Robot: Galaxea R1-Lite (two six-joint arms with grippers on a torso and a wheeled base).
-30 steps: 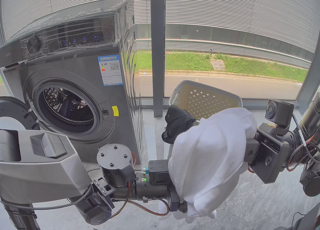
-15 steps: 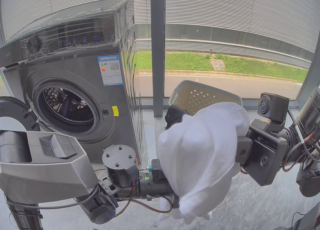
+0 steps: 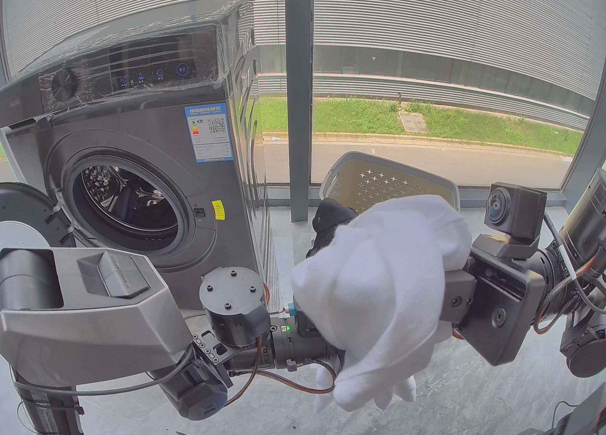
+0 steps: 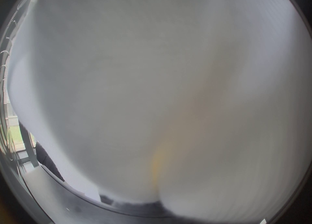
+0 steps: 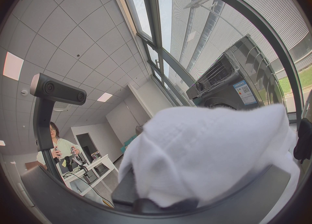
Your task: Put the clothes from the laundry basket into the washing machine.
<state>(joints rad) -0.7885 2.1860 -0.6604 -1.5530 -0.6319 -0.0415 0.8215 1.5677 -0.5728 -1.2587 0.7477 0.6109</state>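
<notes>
Premises: a test lab in an office-type building. Evidence: suspended ceiling tiles (image 5: 74,26) with panel lights (image 5: 13,65), full-height glazing (image 3: 442,64), polished stone floor (image 3: 492,392), film-wrapped washing machine (image 3: 139,158), cluttered workbench (image 5: 97,163).

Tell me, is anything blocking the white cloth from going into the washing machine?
Nothing visible does. The white cloth hangs to the right of the washing machine, whose round door is swung open, leaving the drum opening clear.

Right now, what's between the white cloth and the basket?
In the head view, a black garment hangs over the basket's near rim, partly hidden behind the white cloth.
</notes>
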